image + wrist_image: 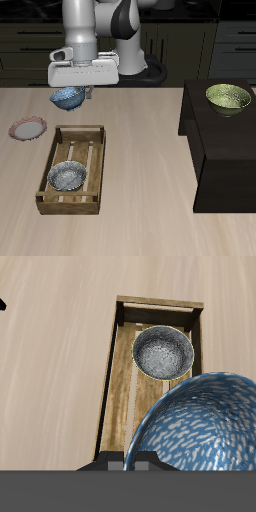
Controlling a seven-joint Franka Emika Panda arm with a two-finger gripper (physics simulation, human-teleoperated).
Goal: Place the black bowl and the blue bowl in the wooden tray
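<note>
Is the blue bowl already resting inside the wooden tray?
No, the blue bowl hangs at the end effector above the table, behind the wooden tray, which holds only the black bowl.

I see my end effector [76, 94] holding the blue bowl [68, 97] above the desk [140, 190], behind the wooden tray [49, 196]. The black bowl [68, 177] sits inside that tray.

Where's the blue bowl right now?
The blue bowl is held up off the table in the gripper, beyond the back end of the wooden tray; the black bowl already sits in the tray.
</note>
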